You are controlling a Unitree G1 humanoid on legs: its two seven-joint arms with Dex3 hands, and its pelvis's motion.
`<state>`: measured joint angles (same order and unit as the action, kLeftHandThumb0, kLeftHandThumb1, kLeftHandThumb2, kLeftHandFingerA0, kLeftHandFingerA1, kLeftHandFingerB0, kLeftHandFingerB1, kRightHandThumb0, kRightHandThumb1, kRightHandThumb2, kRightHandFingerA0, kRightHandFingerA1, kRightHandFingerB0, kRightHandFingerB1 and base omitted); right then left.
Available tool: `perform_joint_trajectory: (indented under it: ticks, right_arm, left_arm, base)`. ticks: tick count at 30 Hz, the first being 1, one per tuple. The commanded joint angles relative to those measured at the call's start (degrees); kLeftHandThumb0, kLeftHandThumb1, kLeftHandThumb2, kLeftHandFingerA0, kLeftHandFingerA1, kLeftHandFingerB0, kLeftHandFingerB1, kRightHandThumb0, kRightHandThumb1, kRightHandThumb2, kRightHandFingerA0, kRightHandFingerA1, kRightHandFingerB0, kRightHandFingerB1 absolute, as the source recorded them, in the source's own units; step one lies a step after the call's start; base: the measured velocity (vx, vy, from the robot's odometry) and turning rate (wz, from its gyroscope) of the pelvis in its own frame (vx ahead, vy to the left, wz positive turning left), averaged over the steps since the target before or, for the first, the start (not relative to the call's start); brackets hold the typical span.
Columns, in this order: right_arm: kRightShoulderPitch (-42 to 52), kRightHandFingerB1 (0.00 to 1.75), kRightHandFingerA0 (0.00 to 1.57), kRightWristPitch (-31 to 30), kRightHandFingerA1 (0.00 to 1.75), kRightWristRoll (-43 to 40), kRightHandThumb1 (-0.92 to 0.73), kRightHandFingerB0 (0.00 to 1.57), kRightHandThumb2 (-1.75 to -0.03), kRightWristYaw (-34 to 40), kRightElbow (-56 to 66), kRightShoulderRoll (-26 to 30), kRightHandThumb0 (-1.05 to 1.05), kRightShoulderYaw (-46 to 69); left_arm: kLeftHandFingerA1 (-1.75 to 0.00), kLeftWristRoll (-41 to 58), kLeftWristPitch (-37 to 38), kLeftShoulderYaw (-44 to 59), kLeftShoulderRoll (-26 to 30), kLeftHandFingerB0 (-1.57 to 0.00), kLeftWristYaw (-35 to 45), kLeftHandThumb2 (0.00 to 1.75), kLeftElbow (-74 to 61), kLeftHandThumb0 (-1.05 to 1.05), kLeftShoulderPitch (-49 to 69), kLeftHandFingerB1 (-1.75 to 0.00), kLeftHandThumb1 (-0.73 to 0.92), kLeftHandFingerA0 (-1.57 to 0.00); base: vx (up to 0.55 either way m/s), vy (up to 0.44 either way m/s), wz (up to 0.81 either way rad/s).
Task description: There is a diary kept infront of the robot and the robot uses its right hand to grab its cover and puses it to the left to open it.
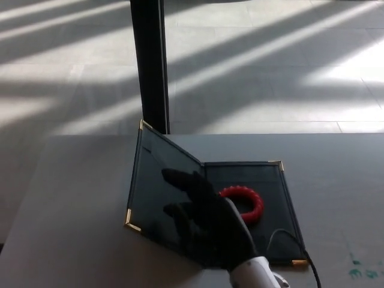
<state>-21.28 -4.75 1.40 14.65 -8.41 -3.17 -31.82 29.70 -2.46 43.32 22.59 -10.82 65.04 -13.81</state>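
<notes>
You have one open diary (180, 192), one red ring (249, 201), one robot hand (207, 225), one table (78, 204), one black post (150, 60).
</notes>
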Motion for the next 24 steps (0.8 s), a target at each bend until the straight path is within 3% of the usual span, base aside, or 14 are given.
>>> perform_joint_trajectory:
  ticks: [1,2,5,7,8,13,14,17,18,19,20,21,23,24]
  right_arm:
    - [-7.8,0.54,0.39,-4.2,0.72,6.7,-0.75,0.19,-1.09,-1.8,-7.4,1.8,-0.85,3.6]
    - [-9.3,0.54,0.41,-4.9,0.74,7.6,-0.76,0.19,-1.09,-1.7,-8.9,2.1,-0.85,3.9]
    - [-13.3,0.54,0.32,-4.5,0.67,7.9,-0.74,0.2,-1.06,-2.5,-14.7,1.9,-0.85,5.9]
    - [-14.4,0.47,0.32,-3.4,0.61,8.1,-0.92,0.2,-0.7,-3.2,-17.1,1.5,-0.86,6.7]
    - [-15.1,0.44,0.65,-4.0,0.86,7.8,-0.92,0.23,-0.7,-3.6,-19.3,-0.2,-0.84,6.6]
    - [-15.1,0.45,0.74,-4.8,1.25,8.6,-0.92,0.22,-0.68,-3.9,-23.2,-4.9,-0.83,6.0]
    - [-14.5,0.5,0.77,-4.2,1.08,8.5,-0.69,0.08,-1.14,-3.6,-24.2,-6.6,-0.74,6.1]
    - [-13.7,0.52,0.45,-6.2,0.77,8.6,-0.73,0.14,-1.09,-4.1,-26.5,-10.7,-0.8,5.7]
    - [-13.4,0.46,0.58,-5.5,1.09,8.4,-0.92,0.2,-0.68,-3.8,-27.5,-11.8,-0.82,5.8]
    - [-12.8,0.46,0.58,-4.5,1.09,8.1,-0.92,0.2,-0.68,-3.5,-28.9,-13.4,-0.82,5.9]
    - [-12.6,0.47,0.64,-5.5,0.92,9.0,-0.69,0.01,-1.15,-3.4,-28.9,-14.0,-0.71,5.1]
    - [-12.9,0.44,0.6,-6.4,1.37,9.5,-0.91,0.17,-0.7,-3.3,-29.1,-14.4,-0.85,4.5]
    - [-12.5,0.46,0.82,-7.5,1.6,10.3,-0.77,0.13,-0.86,-3.0,-28.4,-14.8,-0.95,3.3]
    - [-12.1,0.44,0.65,-7.6,1.49,10.3,-0.92,0.17,-0.72,-3.0,-27.8,-14.7,-0.87,3.1]
  left_arm:
    - [-1.27,-0.8,-0.5,-1.0,2.1,-0.15,-1.0,1.01,-0.9,-1.05,-0.9,-0.99,0.92,-0.24]
    - [-1.06,-0.9,-0.3,-1.2,2.4,-0.15,-1.1,1.44,-0.6,-1.04,-1.1,-0.79,0.92,-0.5]
    - [-1.07,-0.8,-0.4,-1.4,2.8,-0.22,-2.0,1.43,-0.6,-1.01,-2.0,-0.8,0.92,-0.55]
    - [-1.09,-1.1,-0.4,-1.9,2.9,-0.26,-2.3,1.43,-0.5,-1.0,-2.3,-0.82,0.91,-0.59]
    - [-1.27,-1.2,0.0,-2.1,3.0,-0.28,-2.3,0.99,-0.1,-1.04,-2.5,-1.02,0.92,-0.37]
    - [-1.22,-1.3,-0.5,-2.9,3.4,-0.23,-2.7,1.0,-0.4,-1.05,-3.3,-0.99,0.92,-0.35]
    - [-1.2,-1.3,-0.3,-3.0,3.5,-0.22,-2.8,1.0,-0.2,-1.05,-3.7,-0.99,0.92,-0.33]
    - [-1.21,-1.4,0.5,-3.3,3.4,-0.22,-3.1,1.0,0.2,-1.05,-4.3,-1.02,0.92,-0.33]
    - [-1.24,-1.3,0.6,-3.3,3.3,-0.21,-3.1,0.99,0.2,-1.05,-4.3,-1.03,0.92,-0.32]
    - [-1.24,-1.2,0.7,-3.3,3.2,-0.21,-3.1,0.99,0.1,-1.05,-4.3,-1.03,0.92,-0.32]
    - [-1.24,-1.1,0.0,-3.4,3.4,-0.22,-3.2,1.0,-0.2,-1.05,-4.5,-1.0,0.92,-0.33]
    - [-1.24,-1.0,-0.3,-3.5,3.4,-0.22,-3.2,1.0,-0.3,-1.05,-4.8,-0.99,0.92,-0.34]
    - [-1.24,-1.1,-0.4,-3.8,3.5,-0.25,-3.3,0.98,0.0,-1.05,-5.1,-1.01,0.92,-0.38]
    - [-1.14,-1.1,-0.5,-3.8,3.5,-0.31,-3.4,0.95,0.1,-1.05,-5.2,-0.93,0.92,-0.4]
  base:
    - [0.0,0.0,0.0]
    - [0.0,0.0,0.0]
    - [0.0,0.0,0.0]
    - [0.0,0.0,0.0]
    - [0.0,0.0,0.0]
    - [0.0,0.0,0.0]
    - [0.0,0.0,0.0]
    - [0.0,0.0,0.0]
    - [0.0,0.0,0.0]
    - [0.0,0.0,0.0]
    - [0.0,0.0,0.0]
    - [0.0,0.0,0.0]
    - [0.0,0.0,0.0]
    - [0.0,0.0,0.0]
